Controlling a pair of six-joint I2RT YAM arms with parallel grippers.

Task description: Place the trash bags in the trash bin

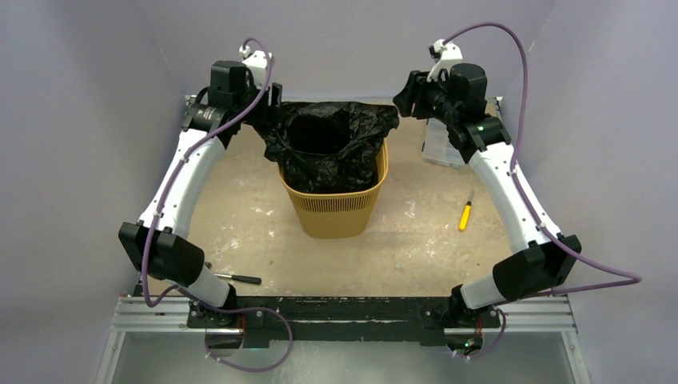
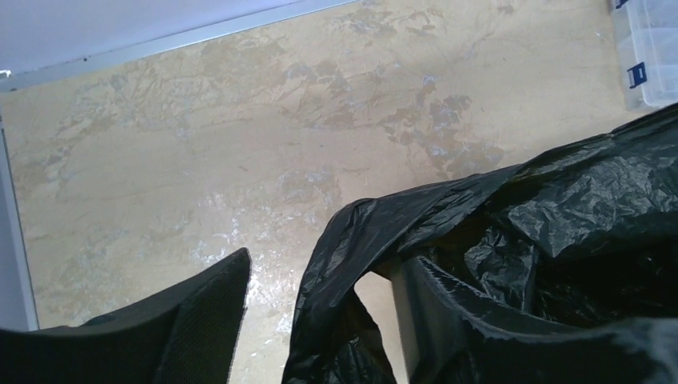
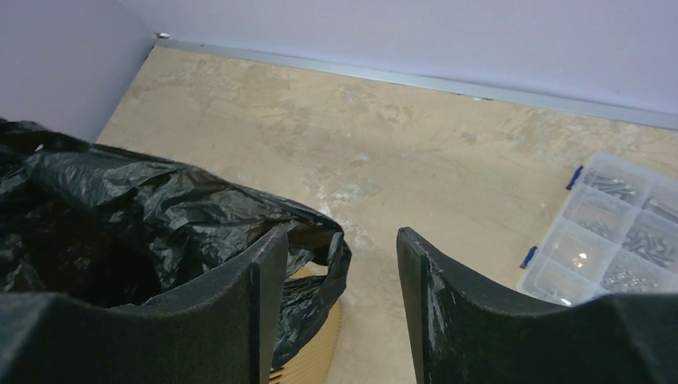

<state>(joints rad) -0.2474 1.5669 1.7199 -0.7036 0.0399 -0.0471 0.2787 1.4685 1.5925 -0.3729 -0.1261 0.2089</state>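
trash bag: sits in the trash bin, black film lining the inside, its collar bunched inside the bin's bare near rim and flaring out past the rim on both far corners.
which way it points: mouth open upward; its long axis runs straight down into the bin, while the loose collar stretches crosswise toward the two arms.
left gripper: at the bin's far left corner, jaws spread; a fold of film hangs between them and lies over one finger, nothing pinched.
right gripper: at the bin's far right corner, jaws spread, bare table showing between them; the film lies just beside the inner finger.
step in hand, as i judge it: seating the collar over the rim.
doing it well: take only the film's edge at each far corner, draw outward and down together, evenly, so the bin does not tip and the thin film does not tear.
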